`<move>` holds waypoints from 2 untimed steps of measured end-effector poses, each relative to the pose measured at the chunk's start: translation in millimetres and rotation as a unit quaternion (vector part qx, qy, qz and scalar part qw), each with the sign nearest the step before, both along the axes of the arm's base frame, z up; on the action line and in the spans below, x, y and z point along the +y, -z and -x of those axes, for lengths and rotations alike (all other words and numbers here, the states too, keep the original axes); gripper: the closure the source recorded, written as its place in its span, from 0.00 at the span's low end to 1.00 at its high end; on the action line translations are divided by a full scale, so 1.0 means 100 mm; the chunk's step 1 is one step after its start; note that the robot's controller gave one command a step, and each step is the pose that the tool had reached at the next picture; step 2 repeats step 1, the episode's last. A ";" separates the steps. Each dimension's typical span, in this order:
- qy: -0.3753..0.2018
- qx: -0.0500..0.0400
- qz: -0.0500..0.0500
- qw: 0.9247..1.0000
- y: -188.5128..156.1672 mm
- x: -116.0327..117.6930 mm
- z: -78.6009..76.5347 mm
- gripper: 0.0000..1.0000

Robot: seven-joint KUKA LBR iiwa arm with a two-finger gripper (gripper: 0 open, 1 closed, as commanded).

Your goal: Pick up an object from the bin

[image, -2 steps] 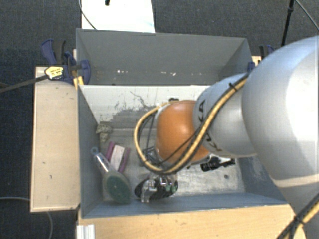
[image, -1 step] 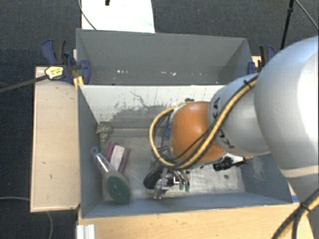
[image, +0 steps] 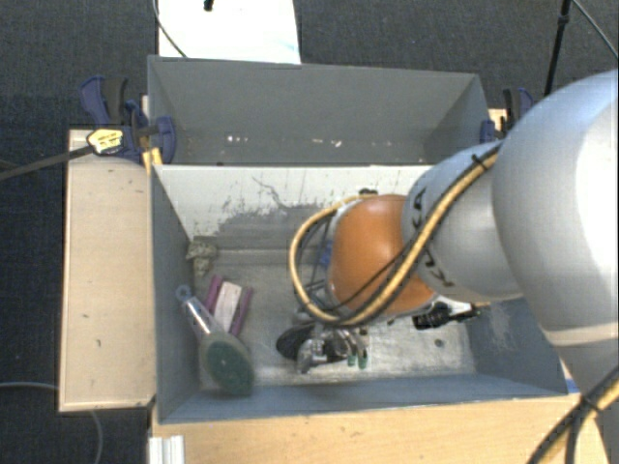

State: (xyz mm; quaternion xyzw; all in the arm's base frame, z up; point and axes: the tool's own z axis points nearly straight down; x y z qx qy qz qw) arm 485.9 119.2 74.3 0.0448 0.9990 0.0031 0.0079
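Observation:
My gripper [image: 327, 349] is low over the bin floor near the front wall, at about the middle, under the arm's orange cover. A dark rounded thing [image: 289, 341] lies against its left side; whether it sits between the fingers is hidden. Left of it lies a brush with a round green head [image: 227, 364] and a clear handle pointing up-left. A purple and pink packet [image: 228, 304] lies just above the brush head.
A small grey-brown lump [image: 201, 251] rests by the left wall further back. A small black and white thing [image: 442, 315] lies on the floor right of the gripper. The arm and its cables cover the bin's right half.

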 end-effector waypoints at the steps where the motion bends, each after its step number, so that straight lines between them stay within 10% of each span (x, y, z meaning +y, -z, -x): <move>1: -0.029 0.004 0.002 1.000 -1.32 0.01 -0.03 1.00; 2: -0.029 0.004 0.002 1.000 -1.32 0.01 -0.03 1.00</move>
